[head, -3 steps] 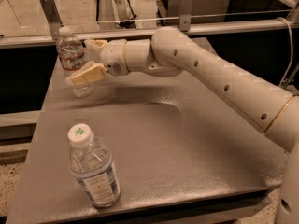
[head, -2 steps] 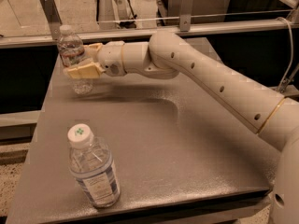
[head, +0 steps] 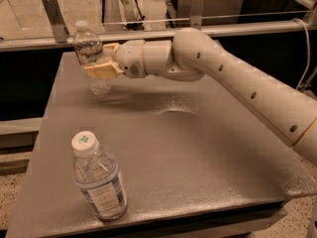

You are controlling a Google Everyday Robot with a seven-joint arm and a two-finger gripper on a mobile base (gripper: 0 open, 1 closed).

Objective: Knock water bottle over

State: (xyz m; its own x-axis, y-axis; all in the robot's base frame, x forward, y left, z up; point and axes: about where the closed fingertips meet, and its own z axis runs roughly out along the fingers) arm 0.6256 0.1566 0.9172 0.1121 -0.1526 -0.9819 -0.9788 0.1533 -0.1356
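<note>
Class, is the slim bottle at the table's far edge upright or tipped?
Tilted, not down: the water bottle's cap leans left of its base, with the tool at its middle.

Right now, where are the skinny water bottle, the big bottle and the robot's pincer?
water bottle (head: 87, 47): camera view, on its red-and-white label.
big bottle (head: 101, 195): camera view, on its blue-white label.
pincer (head: 97, 59): camera view, at its front end, against the water bottle's side.

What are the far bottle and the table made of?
The water bottle looks like thin clear plastic, glossy and ribbed, with a white cap. The table looks matte grey with fine grain, perhaps laminate. The pincer is at the bottle's middle.
</note>
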